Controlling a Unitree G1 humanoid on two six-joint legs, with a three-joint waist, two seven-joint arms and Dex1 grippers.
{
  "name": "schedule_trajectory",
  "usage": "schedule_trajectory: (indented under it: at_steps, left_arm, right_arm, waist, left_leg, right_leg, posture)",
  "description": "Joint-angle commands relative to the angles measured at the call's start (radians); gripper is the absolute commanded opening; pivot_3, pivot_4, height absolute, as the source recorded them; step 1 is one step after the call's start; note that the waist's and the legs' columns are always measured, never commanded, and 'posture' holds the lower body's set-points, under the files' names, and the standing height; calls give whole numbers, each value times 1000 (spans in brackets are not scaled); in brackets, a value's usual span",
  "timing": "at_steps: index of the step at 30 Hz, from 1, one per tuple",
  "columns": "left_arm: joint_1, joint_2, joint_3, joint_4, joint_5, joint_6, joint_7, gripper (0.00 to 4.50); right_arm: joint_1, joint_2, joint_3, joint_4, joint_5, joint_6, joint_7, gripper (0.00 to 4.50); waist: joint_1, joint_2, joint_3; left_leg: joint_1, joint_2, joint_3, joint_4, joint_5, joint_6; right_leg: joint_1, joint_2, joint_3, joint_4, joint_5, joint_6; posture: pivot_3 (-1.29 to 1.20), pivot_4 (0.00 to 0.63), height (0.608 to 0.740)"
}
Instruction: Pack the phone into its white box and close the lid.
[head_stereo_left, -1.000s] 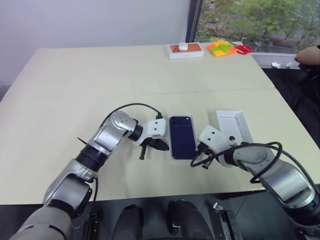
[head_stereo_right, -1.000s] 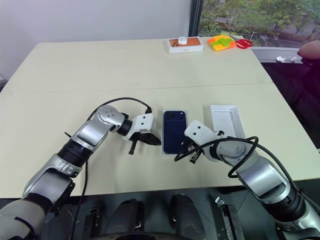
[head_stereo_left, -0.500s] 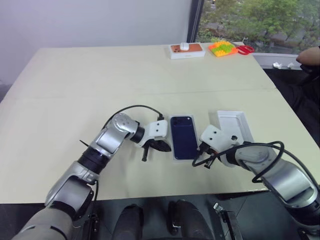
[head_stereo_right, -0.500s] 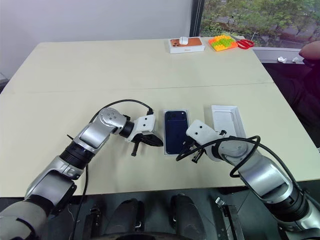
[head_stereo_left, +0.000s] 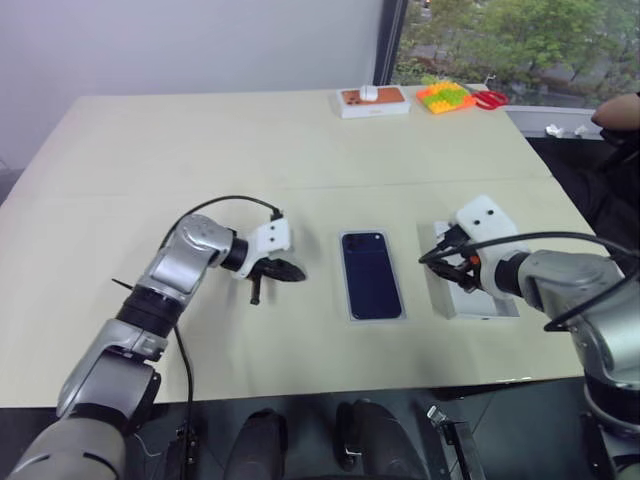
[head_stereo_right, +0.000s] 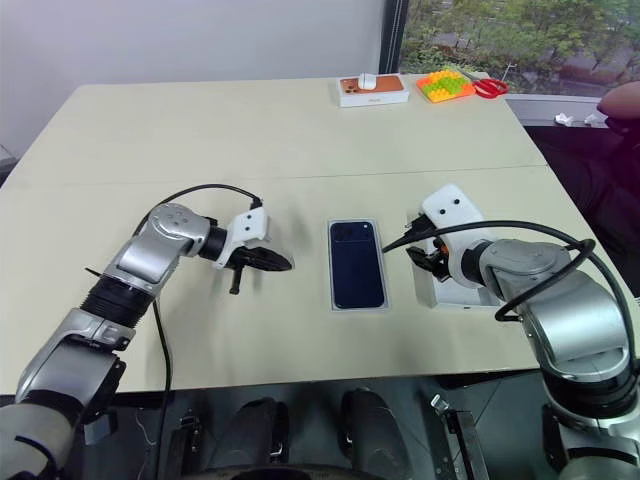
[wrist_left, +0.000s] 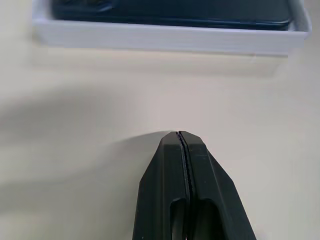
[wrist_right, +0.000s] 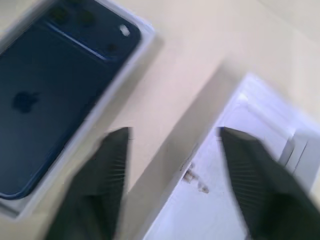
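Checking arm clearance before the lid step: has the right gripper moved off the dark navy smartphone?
Yes. The right gripper has swung away from the dark navy smartphone, now over the shallow white cardboard lid beside it, fingers open.

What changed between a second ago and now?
Both hands pulled away from the phone, which lies in the white box. The left hand drew off to the left, fingers shut. The right hand swung right and up over the lid, fingers now open. Phone, box and lid stayed put.
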Motion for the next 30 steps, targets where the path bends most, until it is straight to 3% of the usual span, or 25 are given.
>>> schedule_trajectory:
  at_steps: [1,12,21,24,29,30]
  left_arm:
    - [-36,9,85,-2,-85,-10,-42,0]
    - [42,39,73,-146,-147,-48,-157,0]
    - [64,39,53,-168,-130,-61,-169,0]
    - [66,34,50,-168,-129,-59,-162,0]
    - [67,23,54,-164,-129,-59,-148,0]
    - [66,22,54,-162,-129,-58,-146,0]
  right_arm:
    - [-25,46,-79,60,47,31,-53,3676]
    - [-68,93,-97,284,295,31,-354,3676]
    - [-94,13,-90,415,747,31,-696,3676]
    - [-98,-22,-76,448,915,31,-822,2818]
    - [-106,-37,-78,503,1110,31,-1023,328]
    - [-109,-36,-79,512,1139,31,-1059,51]
  waist:
    - [-1,0,0]
    - [-7,0,0]
    - [-6,0,0]
    - [-5,0,0]
    - [-8,0,0]
    - [-8,0,0]
  left_leg:
    - [0,0,0,0,0,0]
    - [0,1,1,0,0,0]
    - [0,1,1,0,0,0]
    - [0,1,1,0,0,0]
    - [0,2,1,-1,0,1]
    - [0,2,1,-1,0,1]
  right_leg:
    - [0,0,0,0,0,0]
    - [0,0,1,0,0,0]
    - [0,0,1,0,0,0]
    - [0,0,1,0,0,0]
    - [0,0,1,0,0,0]
    - [0,0,1,0,0,0]
  posture:
    - [0,150,740]
    - [0,150,740]
    - [0,150,740]
    - [0,150,740]
    - [0,150,740]
    - [0,150,740]
